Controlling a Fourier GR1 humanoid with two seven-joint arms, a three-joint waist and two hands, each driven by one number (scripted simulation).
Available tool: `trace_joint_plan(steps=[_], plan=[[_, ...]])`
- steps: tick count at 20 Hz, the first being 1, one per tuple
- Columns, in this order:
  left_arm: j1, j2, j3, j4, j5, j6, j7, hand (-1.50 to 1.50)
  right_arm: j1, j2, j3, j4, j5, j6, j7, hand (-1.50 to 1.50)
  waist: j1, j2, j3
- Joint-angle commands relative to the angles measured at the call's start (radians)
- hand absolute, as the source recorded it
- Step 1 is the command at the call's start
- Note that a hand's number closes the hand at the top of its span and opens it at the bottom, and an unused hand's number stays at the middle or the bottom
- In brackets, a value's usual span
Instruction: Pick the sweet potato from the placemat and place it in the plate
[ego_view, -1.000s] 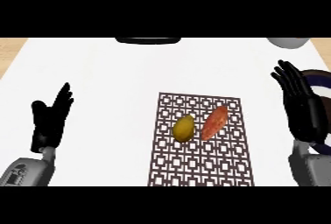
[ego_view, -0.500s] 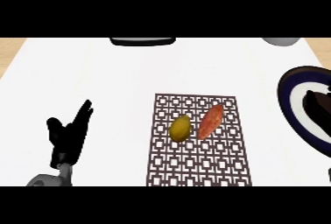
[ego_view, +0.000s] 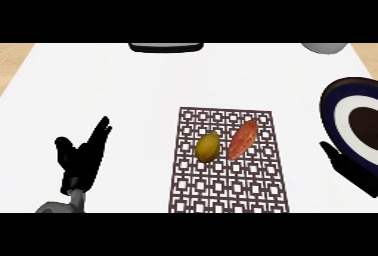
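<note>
Left hand (ego_view: 78, 161) rests open at the lower left, fingers up. Right hand (ego_view: 351, 169) peeks in at the right edge; I cannot tell its state. Sweet potato (ego_view: 243, 139) lies on the placemat (ego_view: 221, 192) in the middle, long side leaning up and right.

The black left robot hand (ego_view: 80, 157) stands open near the white bench's (ego_view: 133, 90) front-left corner, fingers straight. The black right robot hand (ego_view: 353, 169) shows partly at its right edge.
</note>
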Motion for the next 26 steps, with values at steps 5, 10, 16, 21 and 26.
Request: trace_joint_plan(steps=[5,10,16,21,26], plan=[[0.024,-0.008,-0.02,0.016,0.001,-0.031,0.014,0.0,0.037,-0.182,0.145,-0.133,0.112,0.325,0.404,-1.5,0.018,0.009,-0.008],[0.069,-0.006,-0.036,-0.048,-0.001,-0.037,0.044,0.0,-0.095,-0.215,0.209,-0.211,0.204,0.466,0.713,-1.5,0.033,0.007,-0.006],[-0.004,-0.057,-0.03,0.03,-0.017,-0.027,0.042,0.0,-0.351,-0.071,0.368,-0.074,0.313,0.539,0.927,-1.5,0.03,0.01,-0.005],[0.042,-0.034,0.012,0.028,0.007,-0.08,0.002,0.0,-0.351,-0.008,0.396,0.047,0.403,0.548,0.92,-1.5,0.023,0.009,-0.004],[0.067,-0.056,-0.02,-0.069,-0.035,-0.027,0.076,0.0,-0.356,0.082,0.41,0.061,0.393,0.586,0.952,-1.5,0.016,0.006,-0.003]])
